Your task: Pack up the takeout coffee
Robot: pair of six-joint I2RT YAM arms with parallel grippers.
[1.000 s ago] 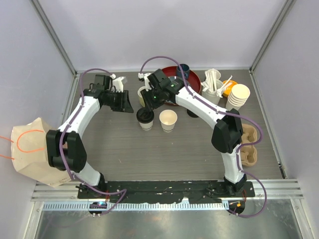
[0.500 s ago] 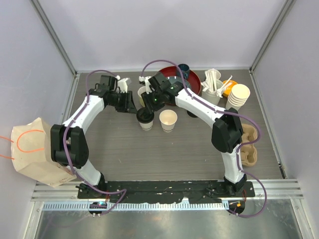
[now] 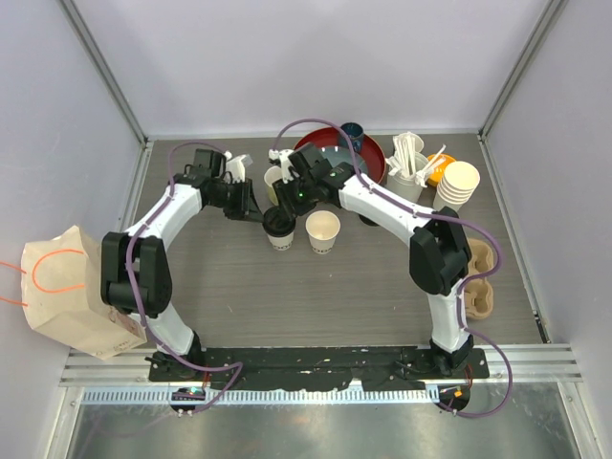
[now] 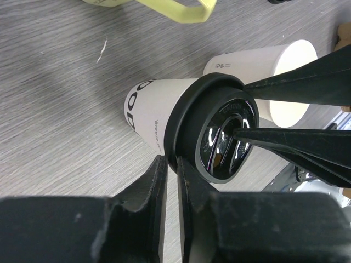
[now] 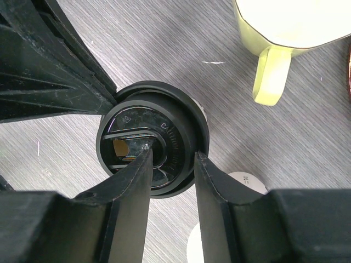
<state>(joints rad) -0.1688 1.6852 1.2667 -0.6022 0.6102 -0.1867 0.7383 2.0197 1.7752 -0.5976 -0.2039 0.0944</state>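
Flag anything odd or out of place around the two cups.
Nothing is spilled or tipped. One mismatch: the lidded cup has its lid, while the open cup beside it has none. The left gripper and right gripper both clamp that one lid's rim.

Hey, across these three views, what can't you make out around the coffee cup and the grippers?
Left wrist view: what is in the cup; the lid covers it.
Right wrist view: what is in the cup, under the lid; the mug is cut off by the top edge.
Top view: what touches the cup's lid, too small and dark.
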